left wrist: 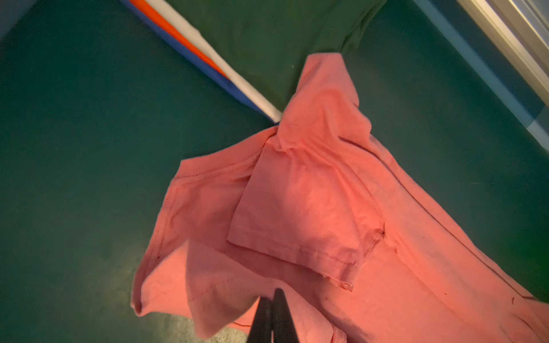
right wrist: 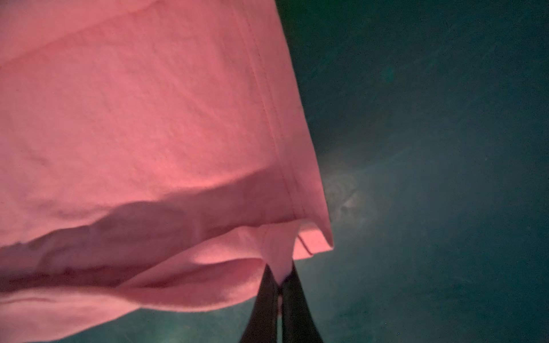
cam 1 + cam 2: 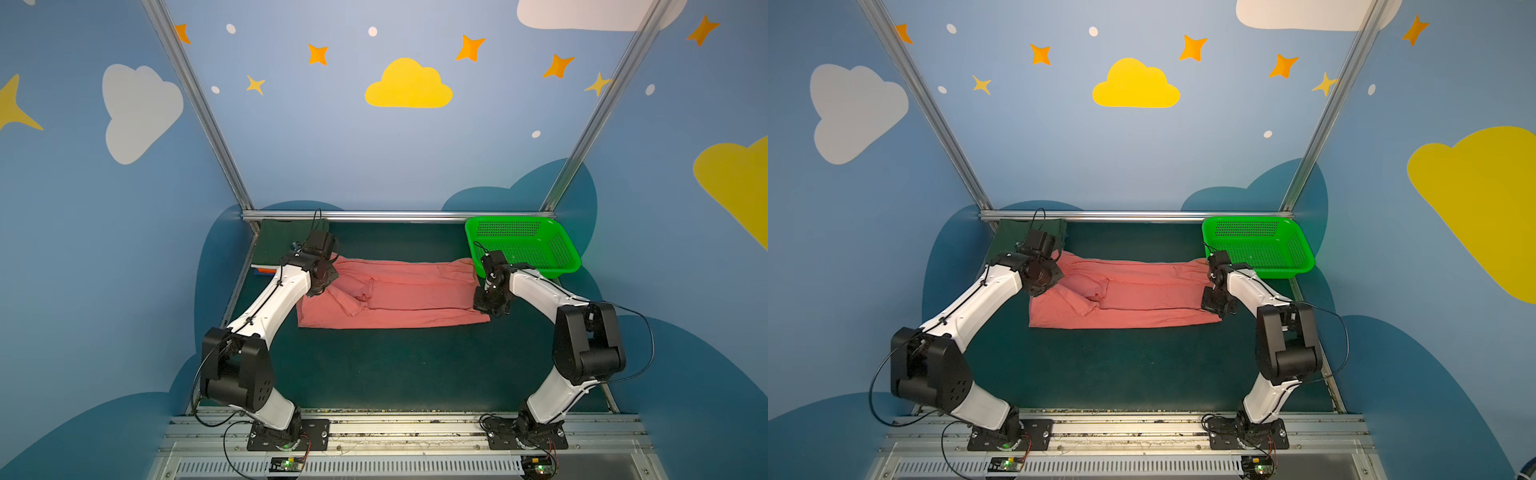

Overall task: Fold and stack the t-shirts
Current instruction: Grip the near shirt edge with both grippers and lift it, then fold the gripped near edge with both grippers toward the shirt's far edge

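Pink shirt lies mid table, folded to long strip. Thin, limp, light: sags, layers slide. Best held at end corners, both ends together. Right gripper pinches hem corner. Left gripper pressed together at sleeve end; cloth caught or not, can't tell.

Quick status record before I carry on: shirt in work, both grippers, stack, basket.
shirt in work: salmon-pink t-shirt, partly folded, spread across the table
left gripper: shut on its sleeve end
right gripper: shut on its hem corner
stack: far left corner; dark green t-shirt on top; white t-shirt, orange t-shirt, blue t-shirt beneath
green basket: far right corner, no shirt seen inside
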Motion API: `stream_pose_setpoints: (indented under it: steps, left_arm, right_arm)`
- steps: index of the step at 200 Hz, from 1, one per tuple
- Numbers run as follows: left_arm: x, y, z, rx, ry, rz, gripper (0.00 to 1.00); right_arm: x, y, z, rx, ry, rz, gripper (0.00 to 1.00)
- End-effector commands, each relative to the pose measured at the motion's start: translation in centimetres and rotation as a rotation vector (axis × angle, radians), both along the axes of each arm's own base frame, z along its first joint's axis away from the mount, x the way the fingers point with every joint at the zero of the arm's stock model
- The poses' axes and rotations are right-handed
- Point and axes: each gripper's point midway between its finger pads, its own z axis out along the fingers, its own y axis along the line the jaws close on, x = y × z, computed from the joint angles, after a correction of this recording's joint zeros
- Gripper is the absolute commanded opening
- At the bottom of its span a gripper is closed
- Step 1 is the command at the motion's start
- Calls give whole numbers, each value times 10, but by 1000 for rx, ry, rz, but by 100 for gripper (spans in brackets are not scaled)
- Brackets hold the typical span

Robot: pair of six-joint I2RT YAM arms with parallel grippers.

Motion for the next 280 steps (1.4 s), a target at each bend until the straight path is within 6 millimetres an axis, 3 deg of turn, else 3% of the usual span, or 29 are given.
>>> stream_pose_setpoints:
  steps: [1, 95, 145, 174, 224, 243, 280]
  left_arm:
    - [10, 5, 4, 45, 26, -33, 5]
    - [68, 7, 6, 85, 9, -60, 5]
    - [88, 2, -17, 63, 39, -80, 5]
    - [103, -2, -33, 50, 49, -96, 5]
    - [121, -8, -40, 25, 49, -97, 5]
    - [125, -7, -34, 27, 37, -95, 11]
    - [137, -3, -8, 31, -19, -88, 42]
  right_arm:
    - [6, -1, 2, -3, 23, 23, 0]
    - [49, -5, 1, -4, 26, 34, 0]
    - [62, 0, -12, 19, 50, 36, 0]
    - [70, 0, -17, 19, 55, 33, 7]
    - [77, 4, -4, 38, 25, 31, 34]
    - [77, 6, 10, 56, -9, 39, 44]
    - [70, 18, 44, 108, -92, 82, 50]
